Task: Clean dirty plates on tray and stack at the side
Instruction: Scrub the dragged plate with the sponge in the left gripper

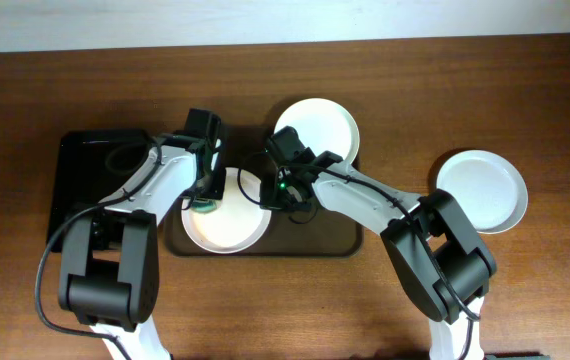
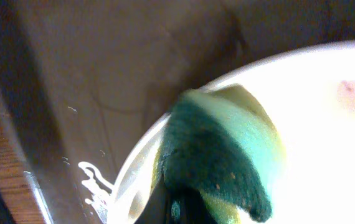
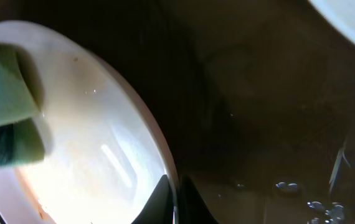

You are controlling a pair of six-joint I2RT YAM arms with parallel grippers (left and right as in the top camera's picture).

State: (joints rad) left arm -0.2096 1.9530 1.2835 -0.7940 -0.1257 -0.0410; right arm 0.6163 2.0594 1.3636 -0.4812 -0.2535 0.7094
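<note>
A white plate (image 1: 227, 228) lies at the front left of the dark brown tray (image 1: 330, 245). My left gripper (image 1: 205, 203) is shut on a green and yellow sponge (image 2: 218, 158) pressed on that plate's left side (image 2: 327, 143); the sponge also shows in the right wrist view (image 3: 6, 109). My right gripper (image 1: 274, 196) is shut on the same plate's right rim (image 3: 171, 180). A second white plate (image 1: 320, 125) lies at the tray's back. A third white plate (image 1: 483, 190) sits on the table to the right, off the tray.
A smaller glossy black tray (image 1: 80, 175) stands at the left beside the brown tray. Water drops (image 3: 317, 196) lie on the brown tray's floor. The wooden table (image 1: 525, 90) runs to a pale wall at the back.
</note>
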